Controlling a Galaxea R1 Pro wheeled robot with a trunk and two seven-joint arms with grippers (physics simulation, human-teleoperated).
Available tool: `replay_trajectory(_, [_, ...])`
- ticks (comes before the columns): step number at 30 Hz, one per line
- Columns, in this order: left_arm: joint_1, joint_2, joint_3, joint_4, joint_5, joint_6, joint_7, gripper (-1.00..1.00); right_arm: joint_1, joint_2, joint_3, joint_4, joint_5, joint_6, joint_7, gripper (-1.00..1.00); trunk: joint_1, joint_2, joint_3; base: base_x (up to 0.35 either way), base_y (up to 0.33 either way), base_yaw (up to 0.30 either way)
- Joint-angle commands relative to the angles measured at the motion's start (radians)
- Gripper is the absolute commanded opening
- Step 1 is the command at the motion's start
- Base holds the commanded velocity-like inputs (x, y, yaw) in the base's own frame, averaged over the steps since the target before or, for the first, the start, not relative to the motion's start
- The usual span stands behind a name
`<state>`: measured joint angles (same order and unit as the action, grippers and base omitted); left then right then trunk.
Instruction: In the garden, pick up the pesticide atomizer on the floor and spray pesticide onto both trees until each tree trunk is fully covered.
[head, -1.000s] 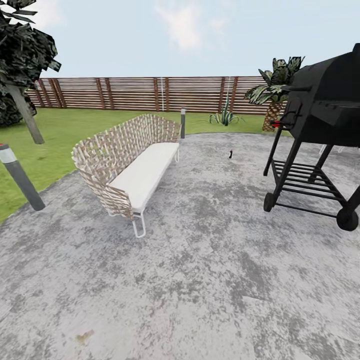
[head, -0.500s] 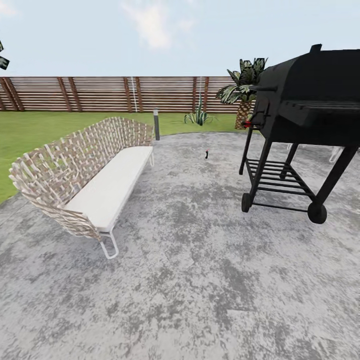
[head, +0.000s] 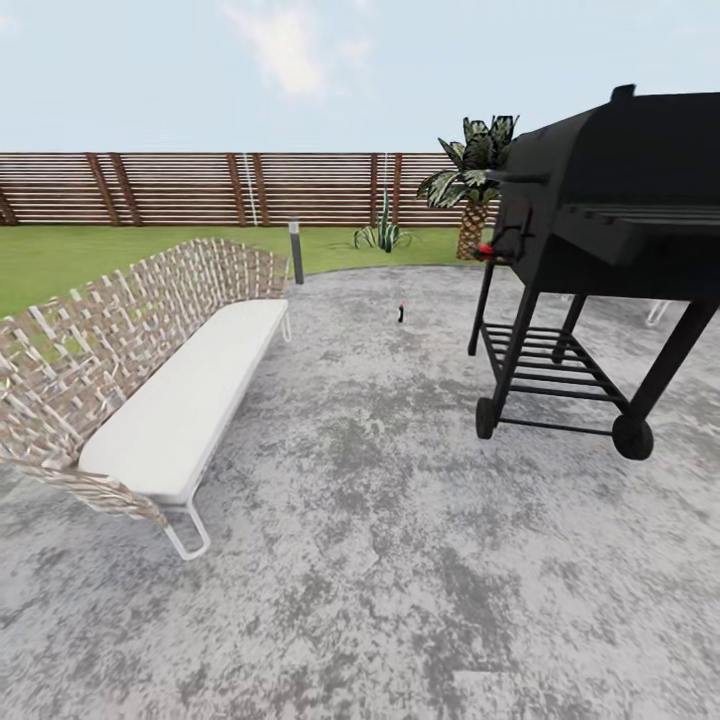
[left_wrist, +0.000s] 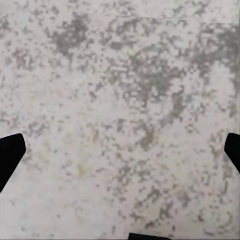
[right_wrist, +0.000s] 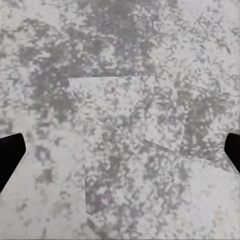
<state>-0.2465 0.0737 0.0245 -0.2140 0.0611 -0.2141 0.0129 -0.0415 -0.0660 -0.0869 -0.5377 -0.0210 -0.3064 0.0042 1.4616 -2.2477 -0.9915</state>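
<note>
Under both grippers: bare mottled grey paving (head: 380, 560), nothing between the fingers. Left gripper (left_wrist: 120, 150) shows dark fingertips (left_wrist: 10, 155) at the far edges of its wrist view, so spread wide and empty; right gripper (right_wrist: 120, 155) same, tips (right_wrist: 10, 155) wide apart over a patch of paving with faint straight seams. Ahead of the grippers on the left side, a woven bench (head: 130, 350) with white cushion; on the right side, a black grill (head: 600, 220) on a wheeled stand. Farther ahead, between those two and well apart from both grippers, a small dark upright item with a red top on the paving, likely the pesticide atomizer (head: 401, 312). Too small to make out trigger, nozzle or body shape. Judgement: probably a light rigid plastic bottle, smooth-sided, so likely slippery and easy to tip; take it around the body or neck below the head, leaving the trigger free. Beyond it: a short bollard light (head: 296, 252), an agave-like plant (head: 380, 235), a short palm (head: 470, 190) partly behind the grill, lawn (head: 90, 260), then the slatted fence (head: 220, 188). Grill cut off at the frame edge and hides what's behind it. The palm is not a target tree. Arms themselves can't be made out in the head view.
</note>
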Motion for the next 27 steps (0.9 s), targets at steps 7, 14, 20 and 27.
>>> replay_trajectory(7, [0.000, 0.000, 0.000, 0.001, 0.006, -0.003, -0.001, 1.00, -0.001, 0.000, 0.000, 0.004, -0.002, -0.003, 0.000, 1.00, 0.000, 0.000, -0.001, 0.339, 0.000, 0.000])
replay_trajectory(14, [0.000, 0.000, 0.001, 0.001, 0.006, -0.004, -0.001, 1.00, -0.001, 0.000, 0.000, 0.004, -0.002, -0.003, 0.000, 1.00, 0.000, 0.000, -0.001, 0.339, 0.000, 0.000])
replay_trajectory(20, [0.000, 0.000, 0.000, 0.001, 0.006, -0.003, -0.001, 1.00, 0.000, 0.000, 0.000, 0.004, -0.002, -0.003, -0.001, 1.00, 0.000, 0.000, -0.001, 0.339, 0.000, 0.000])
replay_trajectory(27, [0.000, 0.000, 0.000, 0.001, 0.006, -0.003, -0.001, 1.00, 0.000, 0.000, 0.000, 0.003, -0.002, -0.003, 0.000, 1.00, 0.000, 0.000, -0.001, 0.339, 0.000, 0.000])
